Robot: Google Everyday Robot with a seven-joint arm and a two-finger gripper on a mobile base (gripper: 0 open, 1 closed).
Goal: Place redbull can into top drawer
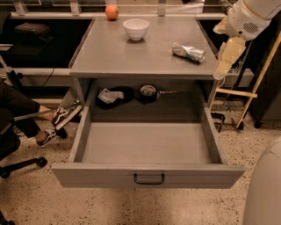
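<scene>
The redbull can [189,52], a crinkly silver can with blue patches, lies on its side on the right part of the grey tabletop [131,55]. The top drawer [148,174] is pulled fully out toward me, with its black bar handle [149,179] at the front centre. My gripper [227,57], a cream part hanging below the white arm [248,17], is at the table's right edge. It is to the right of the can, well above the tabletop, and apart from the can.
A white bowl [135,28] and an orange fruit [111,12] sit at the table's back. Dark objects [131,94] lie on the shelf behind the drawer. A person's legs in sneakers [59,118] are at the left, a wooden frame [246,92] at the right, my white body [263,189] at the lower right.
</scene>
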